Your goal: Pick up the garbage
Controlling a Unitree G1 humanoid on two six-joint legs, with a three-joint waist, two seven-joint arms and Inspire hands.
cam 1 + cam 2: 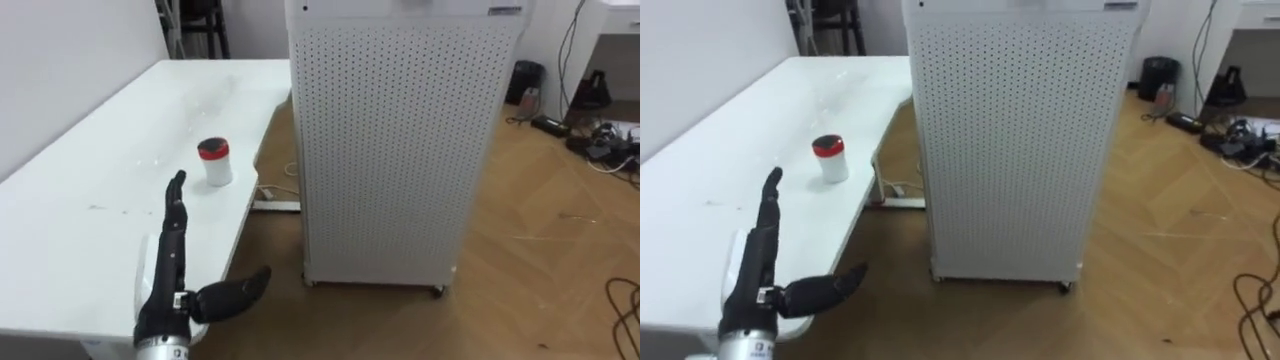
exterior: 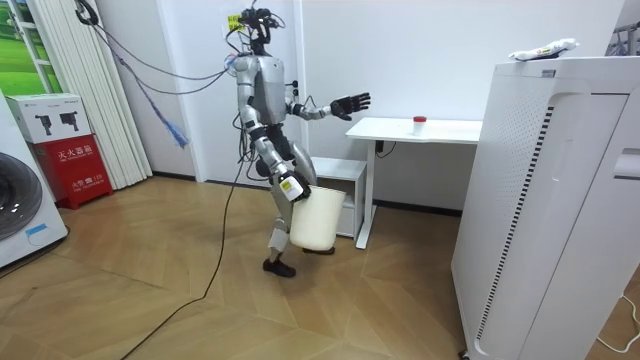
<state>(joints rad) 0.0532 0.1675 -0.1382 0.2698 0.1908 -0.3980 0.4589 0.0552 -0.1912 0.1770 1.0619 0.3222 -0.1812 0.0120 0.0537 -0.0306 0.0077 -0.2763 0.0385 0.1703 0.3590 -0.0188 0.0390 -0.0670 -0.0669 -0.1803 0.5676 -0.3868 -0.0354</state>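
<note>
At the robot's side, the right hand was against a white bin. The left hand hovered over the table's near end, fingers straight and together, thumb spread aside. Beyond it, a red-lidded cup stood near the table's right edge.

The robot stands upright with its left arm stretched forward. The black left hand is flat, fingers straight and thumb spread aside. Its right arm hangs down, right hand beside the thigh.
</note>
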